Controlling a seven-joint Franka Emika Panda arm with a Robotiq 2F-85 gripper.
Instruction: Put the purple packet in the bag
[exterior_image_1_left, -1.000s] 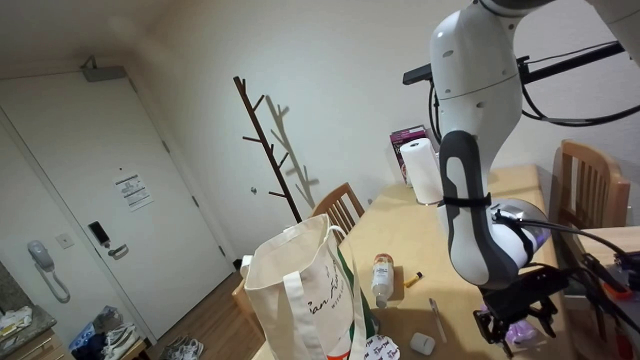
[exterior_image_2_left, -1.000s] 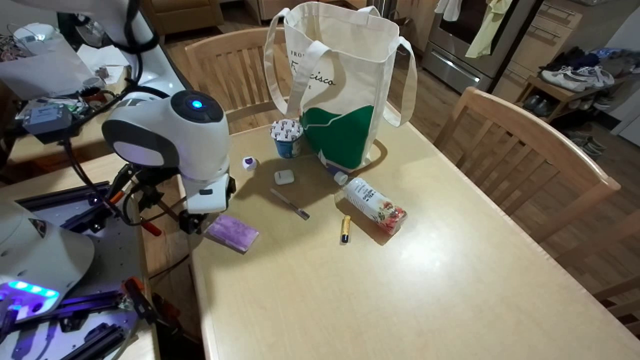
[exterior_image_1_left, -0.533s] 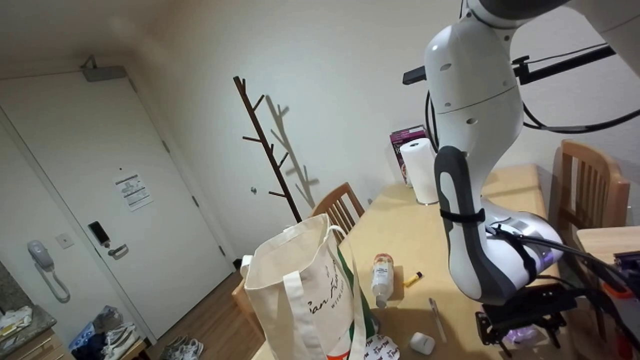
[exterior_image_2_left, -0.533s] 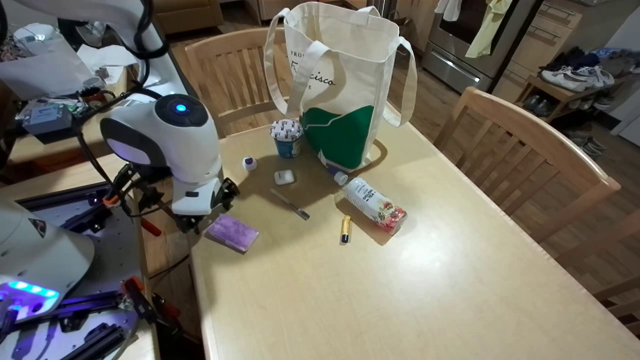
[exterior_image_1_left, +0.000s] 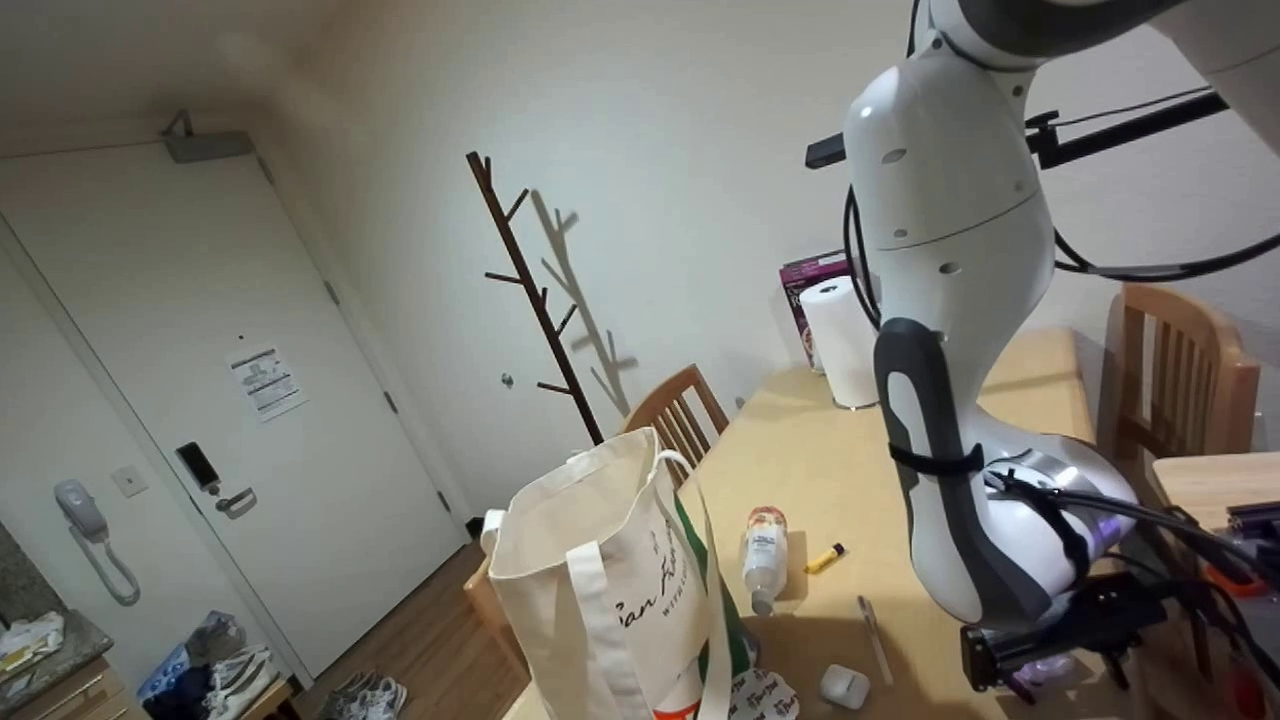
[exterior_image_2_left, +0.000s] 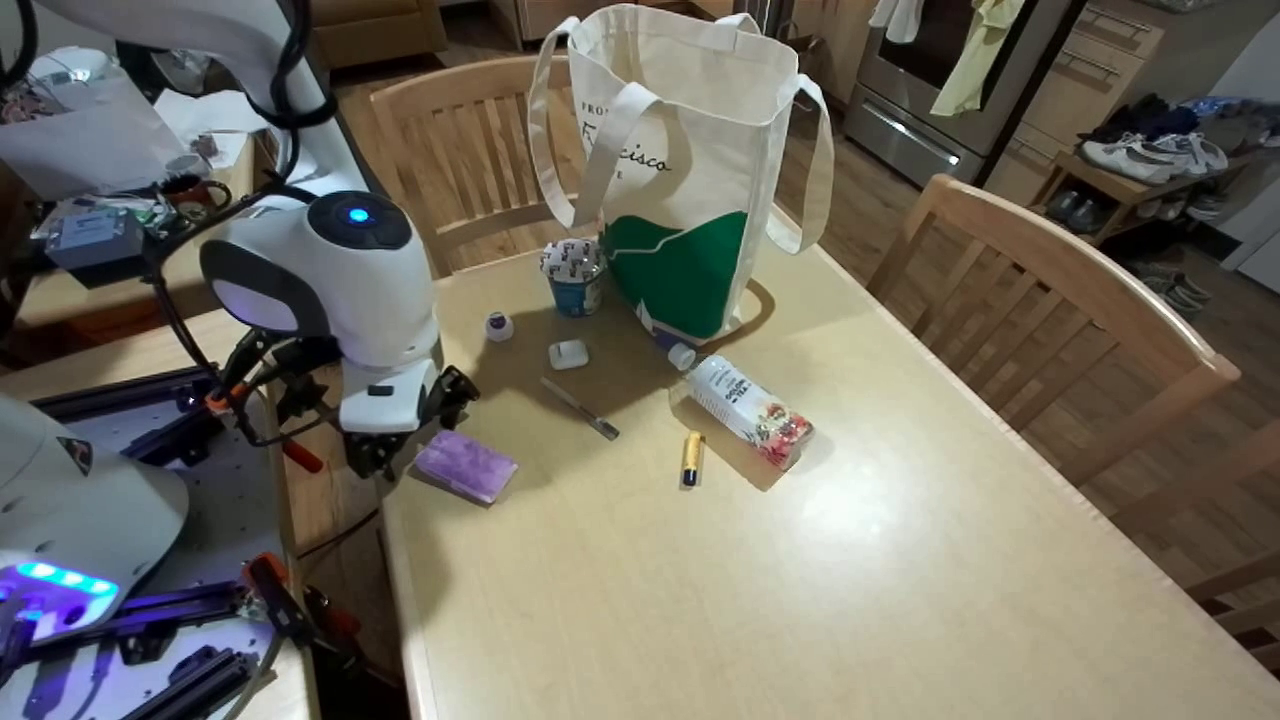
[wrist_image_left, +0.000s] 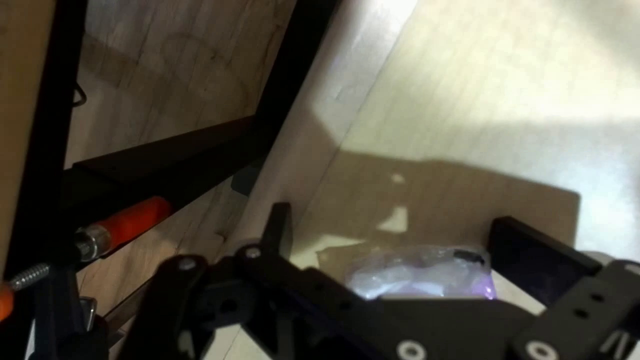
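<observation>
The purple packet (exterior_image_2_left: 466, 466) lies flat on the table near its edge. It also shows partly behind the gripper in an exterior view (exterior_image_1_left: 1050, 668). In the wrist view the packet (wrist_image_left: 425, 280) is partly hidden by the gripper's body; its far part shows between the fingers. My gripper (wrist_image_left: 392, 220) is open and empty, with its fingers wide apart. In an exterior view the gripper (exterior_image_2_left: 415, 430) is low, just beside the packet on the robot's side. Whether a finger touches the packet I cannot tell. The cream-white bag (exterior_image_2_left: 690, 150) stands upright and open at the table's far end; it also shows here (exterior_image_1_left: 620, 600).
A bottle (exterior_image_2_left: 745, 410), a yellow stick (exterior_image_2_left: 691, 460), a pen (exterior_image_2_left: 580, 408), a white case (exterior_image_2_left: 568, 354), a small white bottle (exterior_image_2_left: 498, 326) and a tub (exterior_image_2_left: 574, 280) are on the table. A paper towel roll (exterior_image_1_left: 840, 340) stands farther back.
My gripper has shifted a little toward the robot's base and turned, so that both fingers now show apart in an exterior view. The packet and the bag have not moved.
</observation>
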